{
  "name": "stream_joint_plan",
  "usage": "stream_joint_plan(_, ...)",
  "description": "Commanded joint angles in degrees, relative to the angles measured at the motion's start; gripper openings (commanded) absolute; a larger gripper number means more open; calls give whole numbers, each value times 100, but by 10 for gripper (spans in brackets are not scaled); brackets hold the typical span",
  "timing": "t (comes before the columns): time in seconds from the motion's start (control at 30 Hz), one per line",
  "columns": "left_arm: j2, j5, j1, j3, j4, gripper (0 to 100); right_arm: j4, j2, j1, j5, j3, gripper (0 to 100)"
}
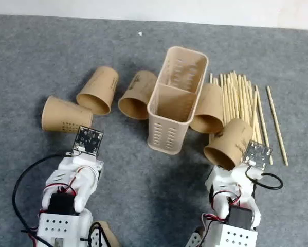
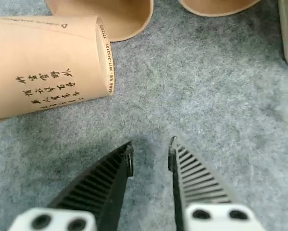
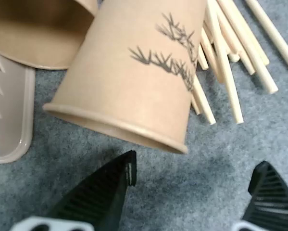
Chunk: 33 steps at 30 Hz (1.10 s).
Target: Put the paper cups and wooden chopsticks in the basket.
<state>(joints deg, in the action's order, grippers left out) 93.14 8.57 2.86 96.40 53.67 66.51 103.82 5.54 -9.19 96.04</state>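
Several brown paper cups lie on their sides on the grey carpet around a beige basket [image 1: 166, 139] that stands upright with two compartments. Two cups [image 1: 66, 114] [image 1: 98, 90] lie left of it, one [image 1: 137, 95] touches its left side, and two [image 1: 209, 109] [image 1: 230, 143] lie at its right. A pile of wooden chopsticks [image 1: 241, 98] lies behind the right cups. My left gripper [image 2: 150, 147] is slightly open and holds nothing, just short of the leftmost cup [image 2: 47, 67]. My right gripper [image 3: 196, 166] is wide open in front of the nearest right cup's [image 3: 134, 72] rim.
One loose chopstick [image 1: 276, 123] lies apart at the far right of the pile. The basket's wall [image 3: 9, 120] stands close beside the right cup. Bare carpet stretches between the two arms and in front of the basket.
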Motion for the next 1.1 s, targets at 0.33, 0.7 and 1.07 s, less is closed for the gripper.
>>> stream_joint_plan(0.33,57,1046,1200,-576,-229,154,-760,75,1200,79,646,368)
stream_joint_plan(0.7,-848,554,2501,-3547,870,158,-356,75,1226,932,611,368)
stream_joint_plan(1.07,-7029,149,2352,-9051,3815,219,-312,75,1209,862,620,368)
